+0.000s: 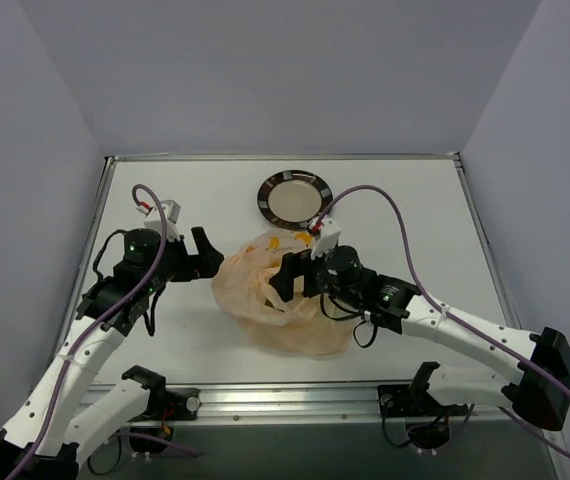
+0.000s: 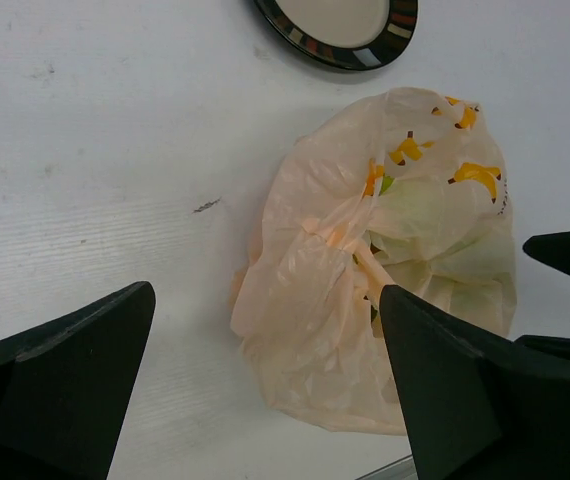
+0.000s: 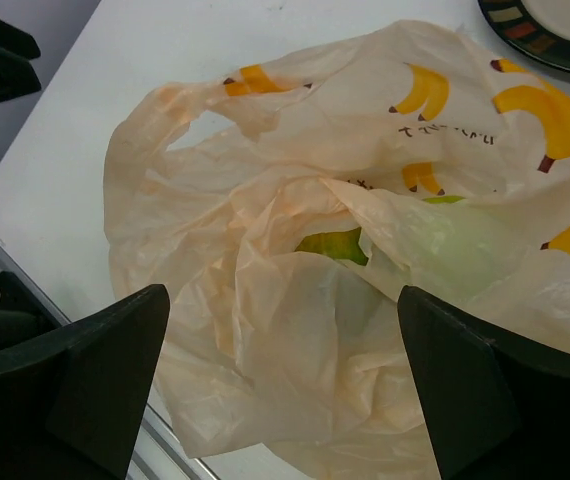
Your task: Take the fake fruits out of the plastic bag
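Note:
The plastic bag (image 1: 277, 298) lies crumpled on the white table, pale peach with yellow banana prints (image 3: 295, 130) (image 2: 315, 300). Through a gap in its folds a yellow-green fake fruit (image 3: 333, 243) shows. A pale green one (image 3: 455, 250) (image 2: 420, 210) shows dimly through the film. No other fruit can be made out. My left gripper (image 1: 195, 260) (image 2: 265, 380) is open at the bag's left edge and holds nothing. My right gripper (image 1: 287, 280) (image 3: 280, 370) is open above the bag's middle, its fingers on either side of a plastic fold without closing on it.
A round dark-rimmed plate (image 1: 265, 200) (image 2: 365, 55) (image 3: 525, 30) stands just behind the bag. The table's metal front rail (image 1: 295, 395) (image 3: 25, 290) runs close to the bag's near side. Grey walls close in the back and both sides.

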